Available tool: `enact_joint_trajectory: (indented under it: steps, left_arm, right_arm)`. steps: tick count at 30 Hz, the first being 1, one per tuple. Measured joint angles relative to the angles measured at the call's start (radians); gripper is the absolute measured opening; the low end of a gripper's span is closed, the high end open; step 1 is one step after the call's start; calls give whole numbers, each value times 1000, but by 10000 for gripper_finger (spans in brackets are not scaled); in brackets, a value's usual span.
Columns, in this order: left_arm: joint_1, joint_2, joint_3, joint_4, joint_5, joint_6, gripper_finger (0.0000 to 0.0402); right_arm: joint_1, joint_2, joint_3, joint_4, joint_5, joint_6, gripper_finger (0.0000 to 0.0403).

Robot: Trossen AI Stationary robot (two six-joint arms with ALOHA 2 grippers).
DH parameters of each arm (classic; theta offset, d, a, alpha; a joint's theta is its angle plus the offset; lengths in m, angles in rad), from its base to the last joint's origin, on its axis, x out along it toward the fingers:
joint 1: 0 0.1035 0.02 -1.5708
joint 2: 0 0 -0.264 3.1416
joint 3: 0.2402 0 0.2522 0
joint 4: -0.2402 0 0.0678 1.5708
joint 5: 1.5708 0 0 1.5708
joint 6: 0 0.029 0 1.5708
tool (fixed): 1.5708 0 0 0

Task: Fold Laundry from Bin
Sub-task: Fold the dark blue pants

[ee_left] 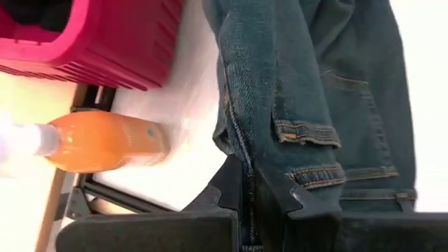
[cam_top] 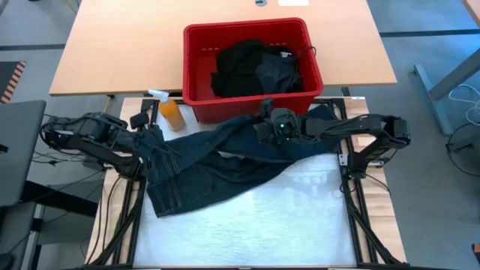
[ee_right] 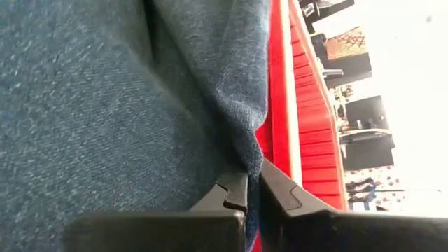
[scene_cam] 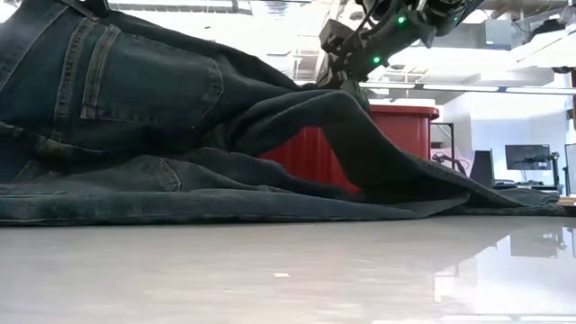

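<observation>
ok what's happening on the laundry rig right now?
Both arms hold a pair of dark blue jeans stretched across the white table. The left hand is shut on the edge of the jeans near the orange spray bottle; the right hand is shut on a fold of them just in front of the red bin. More dark clothes are in the bin.

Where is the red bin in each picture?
High view: the red bin sits at the top middle, dark clothes inside.
Low view: its ribbed side peeks out behind the jeans, right of middle.
Left wrist view: one corner at upper left.
Right wrist view: its rim runs beside the denim.
Shared landmark: the jeans.
</observation>
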Motion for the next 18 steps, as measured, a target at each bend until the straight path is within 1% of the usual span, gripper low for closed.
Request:
enact_joint_trajectory:
  steps: [1,3,5,7,9,12,15,18]
  left_arm:
    - [-1,0,-2,1,23,-6,0]
    - [-19,6,-18,1,93,-46,0]
    - [-59,21,-51,1,161,-103,0]
    - [-121,46,-105,15,221,-150,0]
    - [-185,77,-175,73,269,-181,0]
    - [-260,124,-282,220,345,-183,0]
    - [-299,176,-364,369,416,-189,0]
    - [-320,225,-412,432,484,-224,0]
  right_arm:
    - [10,1,0,1,3,-3,30]
    - [43,-5,0,-50,8,32,29]
    - [95,-18,2,-130,9,109,29]
    - [149,-23,2,-237,4,212,29]
    - [198,-23,2,-347,1,333,30]
    - [258,-9,2,-476,-17,524,37]
    - [294,4,1,-540,-99,684,52]
    - [325,8,1,-541,-190,780,68]
